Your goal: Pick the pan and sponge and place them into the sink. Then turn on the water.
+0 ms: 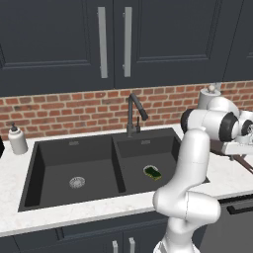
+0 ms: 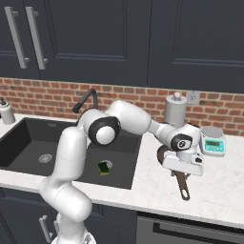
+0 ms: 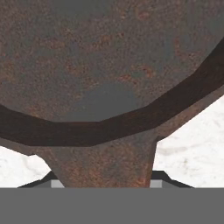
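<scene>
The pan (image 2: 167,153) is seen on the white marble table (image 2: 224,190) to the right of the sink (image 2: 28,143), mostly covered by the robot's hand in the right base view; its short handle (image 2: 182,186) is seen pointing toward the front edge of the table. In the hand view the pan's rusty brown floor and dark rim are seen close up, with the handle root running down between the gripper's dark tips. The gripper (image 3: 105,183) is set on the pan's handle, its tips pressed against either side of it where it meets the rim. Whether the pan is lifted off the table cannot be told.

The sponge (image 1: 152,172), green top and yellow body, is noted lying on the floor of the right basin of the sink, apart from the round silver drain (image 1: 77,182) in the left basin. The black curved faucet (image 1: 134,112) is seen behind the centre divider.

A white soap bottle (image 1: 18,140) is noted on the table left of the sink. A grey canister (image 2: 175,109) and a small scale (image 2: 213,140) are noted by the brick wall behind the pan
</scene>
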